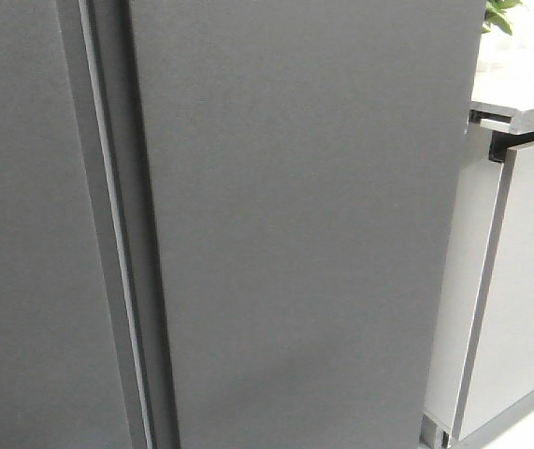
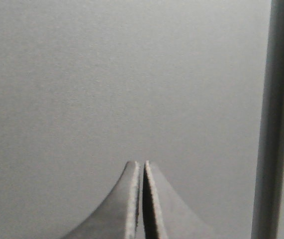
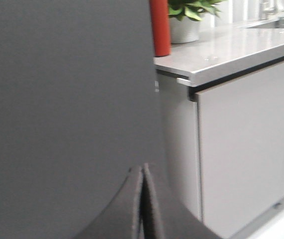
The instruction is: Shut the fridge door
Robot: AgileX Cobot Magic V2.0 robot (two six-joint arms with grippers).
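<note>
Judging the fridge door [image 1: 304, 224] heavy, stiff, slick, you pushed flat near its free edge; left gripper [image 2: 142, 167] and right gripper [image 3: 142, 169] were pinched shut, empty.

Matte, finely grained fridge door [image 1: 304, 234]; glossy smooth countertop [image 3: 241, 45].

Matte dark-grey fridge door [image 1: 304, 234], plain and unpatterned; light-grey cabinet fronts [image 3: 246, 149]; pale grey counter [image 3: 231, 47]; red cylinder [image 3: 160, 27]; green plant [image 3: 189, 7].

The left hand [image 2: 142, 172] and right hand [image 3: 142, 174] both have fingers pressed together, empty.
</note>
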